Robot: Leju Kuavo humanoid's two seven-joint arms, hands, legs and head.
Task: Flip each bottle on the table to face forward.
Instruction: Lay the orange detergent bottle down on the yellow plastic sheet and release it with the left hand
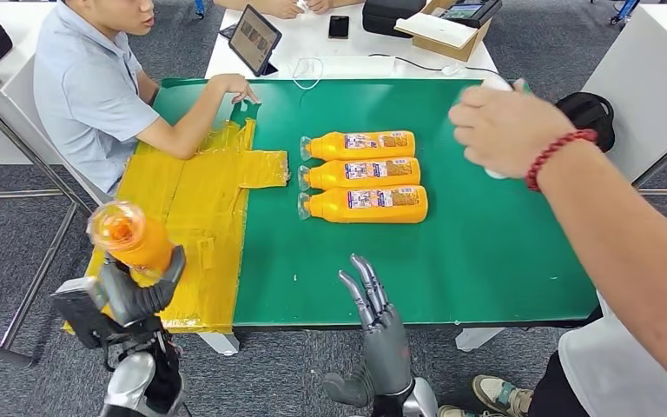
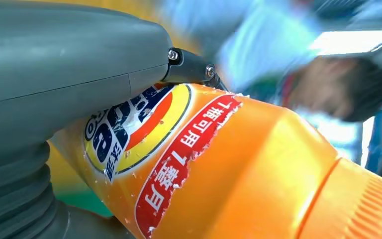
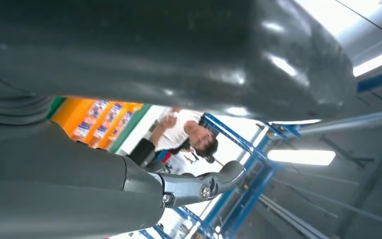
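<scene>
Gripping orange plastic detergent bottle [image 1: 130,236] in left hand [image 1: 139,291], fingers [image 1: 172,271] around slippery, probably heavy body; right hand [image 1: 380,326] open-fingered, holding nothing.

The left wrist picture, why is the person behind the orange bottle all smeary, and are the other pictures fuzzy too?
Left wrist view: the held bottle is close and sharp, the person behind blurred. Right wrist view: ceiling lights glare. Head view: evenly lit, the three lying bottles crisp.
</scene>
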